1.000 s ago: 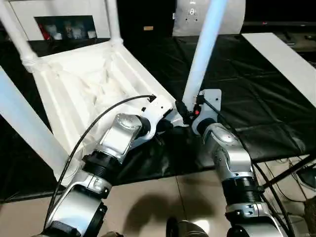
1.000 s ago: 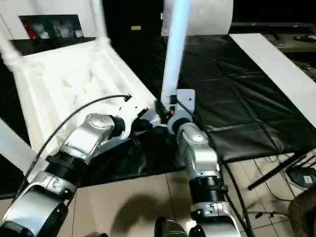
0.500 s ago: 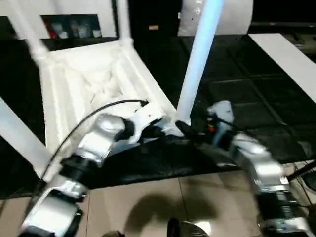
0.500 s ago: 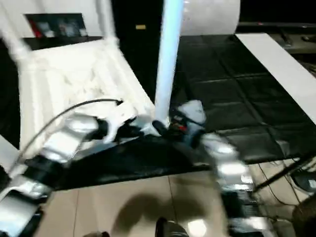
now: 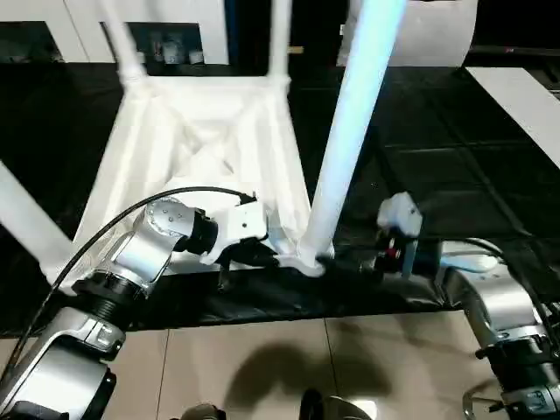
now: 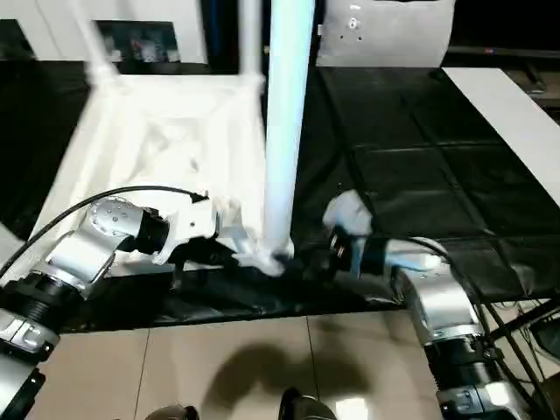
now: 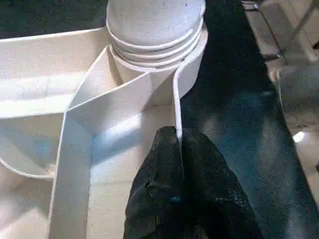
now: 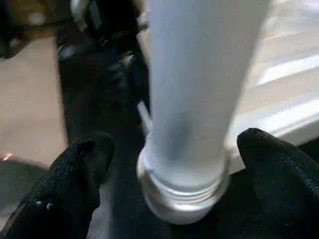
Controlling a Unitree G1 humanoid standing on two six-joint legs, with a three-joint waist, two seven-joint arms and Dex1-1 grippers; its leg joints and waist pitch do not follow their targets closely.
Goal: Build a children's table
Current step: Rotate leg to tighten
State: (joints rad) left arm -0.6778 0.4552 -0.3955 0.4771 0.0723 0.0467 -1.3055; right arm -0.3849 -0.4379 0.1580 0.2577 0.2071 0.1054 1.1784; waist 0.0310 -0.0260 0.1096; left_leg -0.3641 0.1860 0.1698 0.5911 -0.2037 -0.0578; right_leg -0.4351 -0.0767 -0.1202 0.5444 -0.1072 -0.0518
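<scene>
Left claw pinches the children's table rim; right claw gapes around its corner leg.

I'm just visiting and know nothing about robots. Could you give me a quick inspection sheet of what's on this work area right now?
Surface: black quilted mat over a pale tiled floor.
Job's things: white table top lying upside down, ribbed underside up, legs rising from its corners; near leg stands in its corner socket.
Clutter: flat white board on the mat at the right.
Grippers: left gripper shut on the table top's rim beside the socket; right gripper open, fingers either side of the near leg's base, not gripping.
Cables: black cable arching over the left forearm.
Surroundings: white cabinet behind.
</scene>
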